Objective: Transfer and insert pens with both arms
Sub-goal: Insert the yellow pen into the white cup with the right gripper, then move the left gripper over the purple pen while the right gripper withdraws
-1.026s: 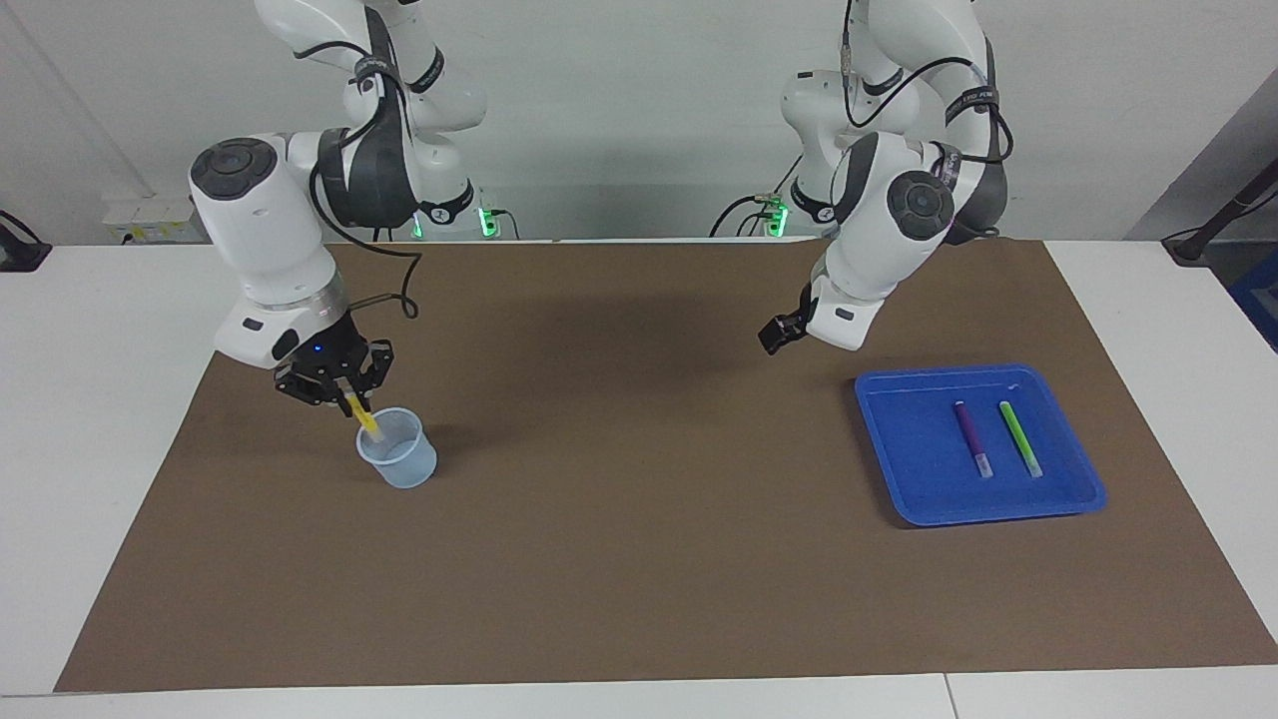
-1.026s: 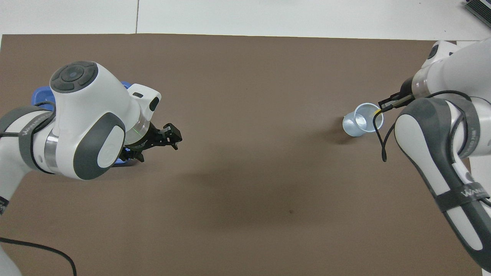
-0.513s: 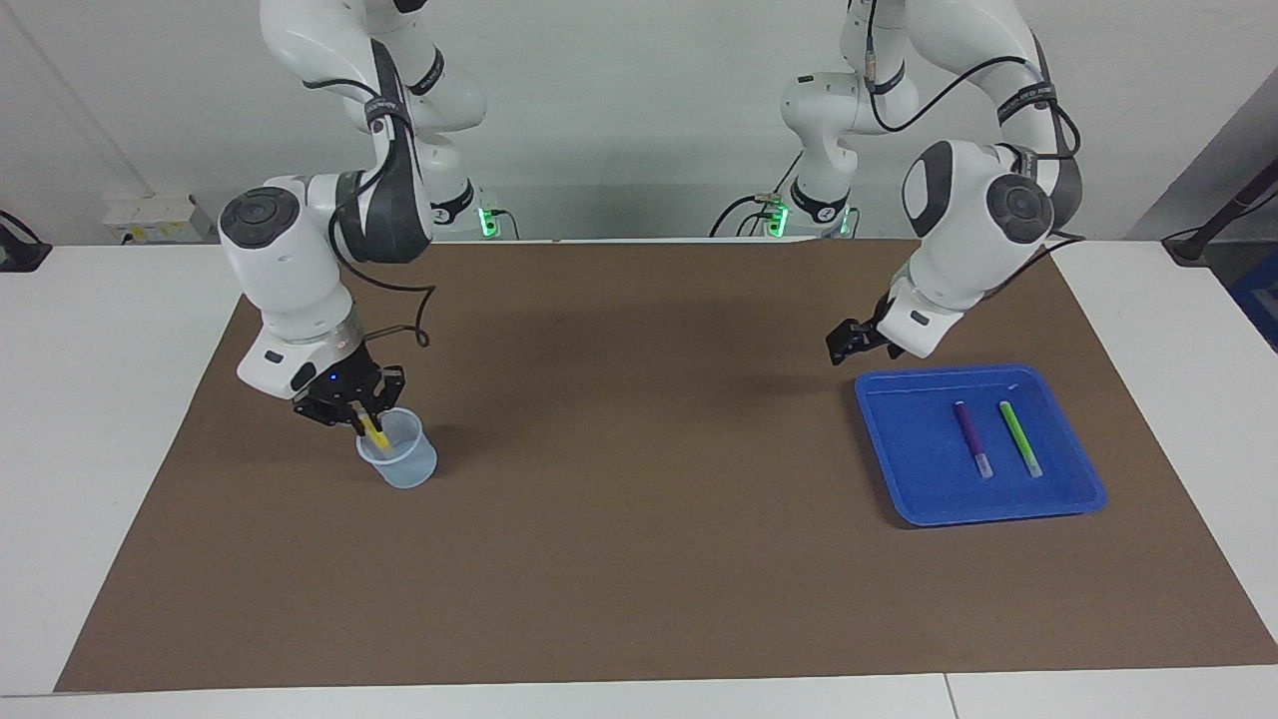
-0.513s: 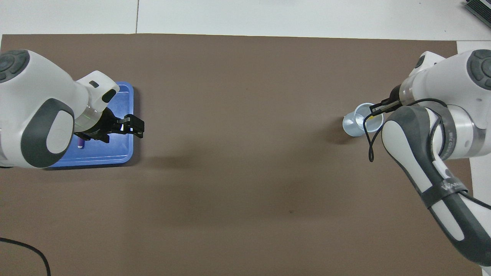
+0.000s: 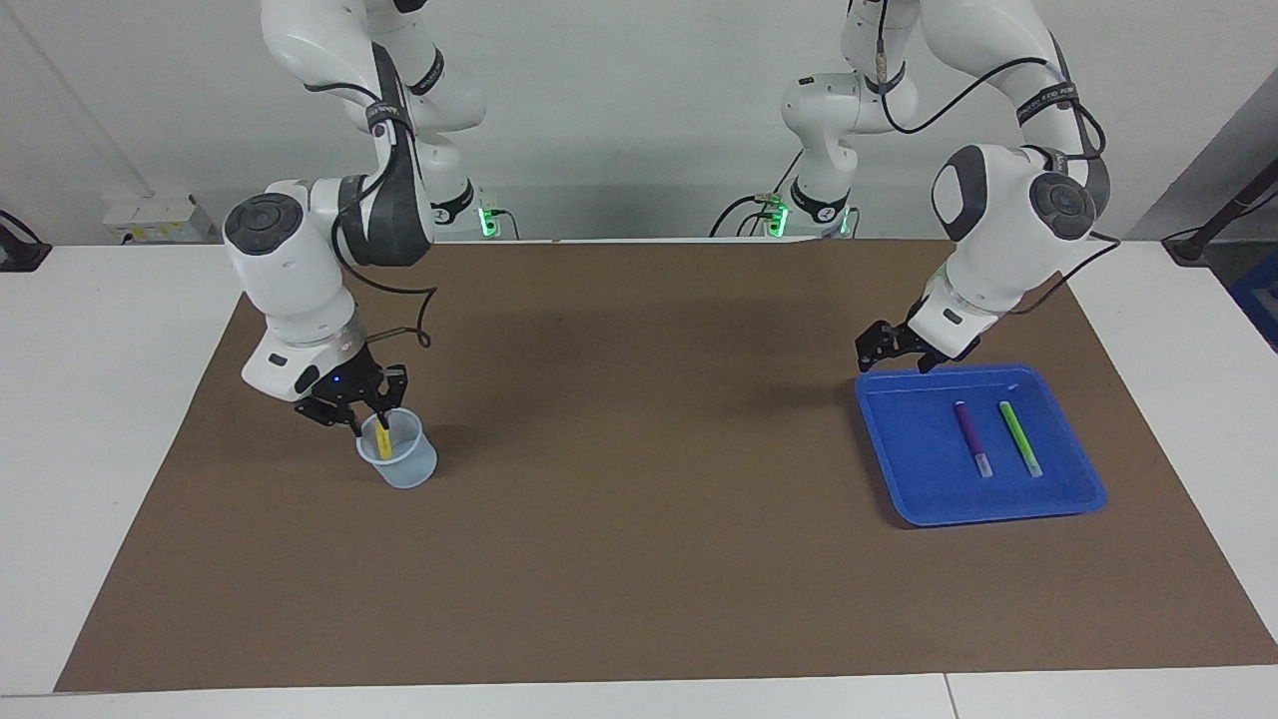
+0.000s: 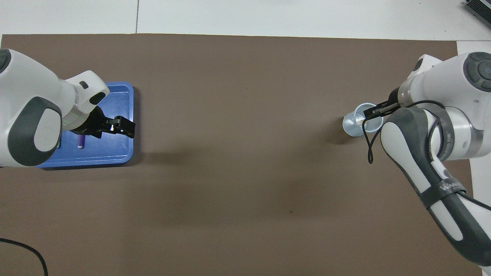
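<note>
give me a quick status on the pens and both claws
Right claw over cup, yellow pen in it. Left claw open over edge of blue tray. Purple pen and green pen in tray. Nothing in the way.

Three pens in all: one yellow pen [image 5: 382,438] standing in the cup, one purple pen [image 5: 970,437] and one green pen [image 5: 1019,438] lying side by side in the tray. One clear plastic cup [image 5: 403,461]. One blue tray [image 5: 899,459]. One brown mat [image 5: 639,519] spread over one white surface [image 5: 90,399]. Two white robot arms, one at each end.
</note>
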You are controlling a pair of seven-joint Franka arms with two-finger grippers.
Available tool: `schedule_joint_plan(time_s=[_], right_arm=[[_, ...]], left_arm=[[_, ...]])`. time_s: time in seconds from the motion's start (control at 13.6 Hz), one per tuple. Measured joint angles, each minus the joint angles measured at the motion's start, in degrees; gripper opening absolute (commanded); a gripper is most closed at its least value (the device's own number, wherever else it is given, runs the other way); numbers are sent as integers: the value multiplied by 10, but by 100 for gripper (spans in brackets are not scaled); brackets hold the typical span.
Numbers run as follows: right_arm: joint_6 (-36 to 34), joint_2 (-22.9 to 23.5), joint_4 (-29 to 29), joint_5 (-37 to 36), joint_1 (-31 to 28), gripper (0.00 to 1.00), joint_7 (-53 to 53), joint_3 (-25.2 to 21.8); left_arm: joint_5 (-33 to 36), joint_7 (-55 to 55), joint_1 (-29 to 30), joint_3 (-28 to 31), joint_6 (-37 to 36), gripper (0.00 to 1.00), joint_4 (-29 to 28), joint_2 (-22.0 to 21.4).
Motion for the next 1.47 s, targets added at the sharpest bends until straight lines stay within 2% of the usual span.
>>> schedule_joint_plan(time_s=[0.22,0.51,0.66,0.81,1.03,1.32,1.47], right_arm=[[-77,-28,30,3,0,100,1,1],[-174,-107,51,46,0,100,1,-1],[-207,-129,51,91,-3,100,1,-3],[-239,-142,52,126,-11,100,1,-4],[-255,-151,52,164,-15,100,1,-5],[-259,-151,51,168,-14,100,1,-4],[-259,-151,51,169,-12,100,3,-1]], left_arm=[[0,65,27,5,50,100,0,0],[0,91,58,6,74,100,2,1],[0,91,60,6,60,100,28,17],[8,91,71,7,42,100,83,57],[15,91,83,7,41,100,122,104],[15,91,114,8,49,95,126,136],[15,91,130,9,56,89,125,151]])
